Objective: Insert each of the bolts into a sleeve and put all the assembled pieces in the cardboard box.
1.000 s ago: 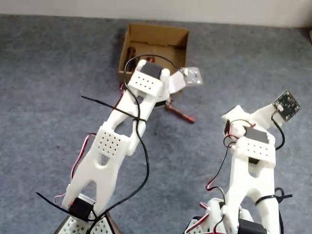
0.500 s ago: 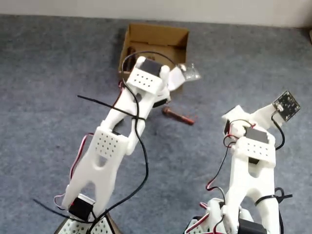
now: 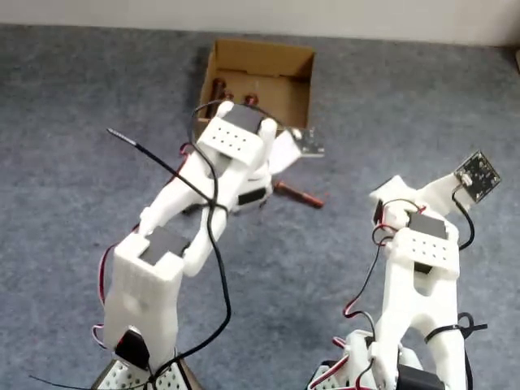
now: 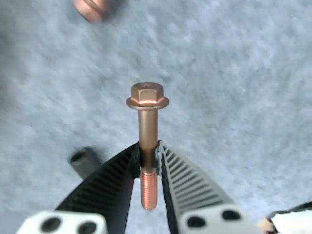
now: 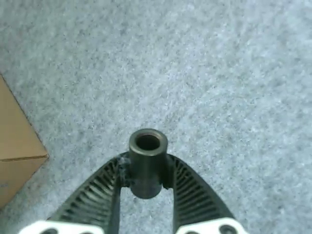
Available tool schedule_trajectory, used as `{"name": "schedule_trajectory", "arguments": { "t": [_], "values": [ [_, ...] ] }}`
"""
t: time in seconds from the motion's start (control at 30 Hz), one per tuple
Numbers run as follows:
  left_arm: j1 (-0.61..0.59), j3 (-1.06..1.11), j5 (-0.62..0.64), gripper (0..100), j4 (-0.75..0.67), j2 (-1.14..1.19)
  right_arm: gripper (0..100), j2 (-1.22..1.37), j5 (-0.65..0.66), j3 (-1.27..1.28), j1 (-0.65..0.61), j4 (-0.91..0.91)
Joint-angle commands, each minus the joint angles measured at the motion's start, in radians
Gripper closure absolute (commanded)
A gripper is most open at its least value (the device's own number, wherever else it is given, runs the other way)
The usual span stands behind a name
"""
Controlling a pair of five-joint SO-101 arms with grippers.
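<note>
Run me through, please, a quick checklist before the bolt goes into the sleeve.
1. Left gripper shut on the bolt: ok, clamped on the shank.
2. Threaded end leading: not ok, the head points away from the wrist.
3. Right gripper shut on the sleeve: ok.
4. Sleeve bore clear: ok, it looks empty.
5. Bolt lined up with sleeve: not ok, in the high view the left arm and right arm stand well apart.
6. Cardboard box open: ok; a second bolt lies outside it.
</note>
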Motion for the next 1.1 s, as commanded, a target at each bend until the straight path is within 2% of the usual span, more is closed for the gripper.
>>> {"name": "schedule_trajectory", "arguments": {
  "t": [0.0,0.17,0.23,0.37,0.6,0.73,0.9,1.07],
  "values": [
    [0.008,0.216,0.043,99,-0.118,-0.15,99.5,-0.024,-0.008,0.005,-0.015,-0.021],
    [0.007,0.447,0.048,99,-0.304,-0.225,99.5,-0.024,-0.008,0.012,-0.015,-0.022],
    [0.007,0.501,0.048,95,-0.345,-0.239,99.5,-0.024,-0.008,0.012,-0.015,-0.022],
    [0.007,0.529,0.064,87,-0.354,-0.242,99.5,-0.024,-0.006,0.012,-0.015,-0.022],
    [0.027,0.469,0.074,87,-0.354,-0.242,99.5,-0.024,-0.006,0.012,-0.016,-0.022],
    [0.03,0.447,0.077,82,-0.361,-0.24,99.5,-0.024,-0.006,0.012,-0.016,-0.022],
    [0.03,0.473,0.077,82,-0.404,-0.226,99.5,-0.024,-0.006,0.012,-0.016,-0.022],
    [0.024,0.476,0.077,84,-0.433,-0.116,99.5,-0.024,-0.006,0.012,-0.016,-0.022]
  ]
}}
